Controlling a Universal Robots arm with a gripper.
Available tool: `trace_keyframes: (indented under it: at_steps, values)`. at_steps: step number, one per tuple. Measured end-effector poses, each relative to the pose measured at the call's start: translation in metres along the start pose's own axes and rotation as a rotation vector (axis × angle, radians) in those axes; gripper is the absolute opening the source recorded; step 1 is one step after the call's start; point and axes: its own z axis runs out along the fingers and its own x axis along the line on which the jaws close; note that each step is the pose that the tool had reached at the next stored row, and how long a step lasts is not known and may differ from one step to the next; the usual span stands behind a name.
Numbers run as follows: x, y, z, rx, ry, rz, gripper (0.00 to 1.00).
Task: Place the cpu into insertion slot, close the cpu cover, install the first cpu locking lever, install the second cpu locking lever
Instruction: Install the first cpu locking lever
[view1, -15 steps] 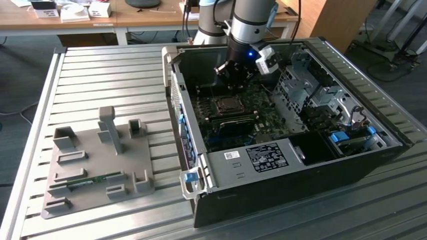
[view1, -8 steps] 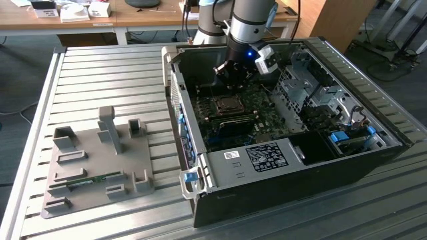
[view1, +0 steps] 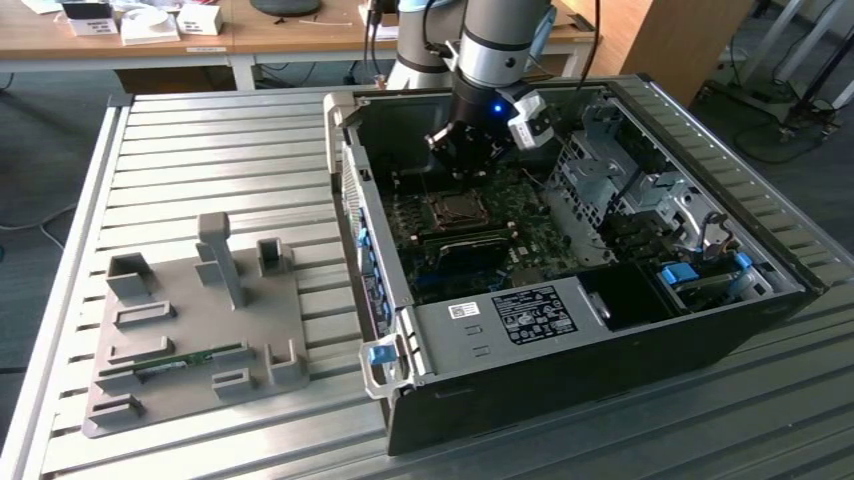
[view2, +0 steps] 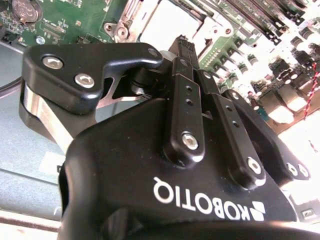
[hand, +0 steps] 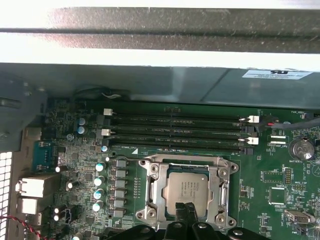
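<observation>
Where pincer (hand: 188, 210) points | one cpu (hand: 187, 188) seated | one cpu cover (hand: 156, 195) down

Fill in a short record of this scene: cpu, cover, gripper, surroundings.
cpu: lying in the insertion slot
cpu cover: lying flat, framing the cpu through its window
locking levers: cannot tell if latched
gripper: shut, holding nothing, tips at the cpu's edge in the first wrist view
computer case: open, on the slatted table, arm reaching inside
grey tray: at the exterior view's left, with a green memory stick on it
</observation>
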Motion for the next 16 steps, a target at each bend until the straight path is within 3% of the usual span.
trace_keyframes:
  at_steps: [16]
  values:
    - [0.0029,0.0001,0.0000,0.0000,0.0000,0.000,0.11]
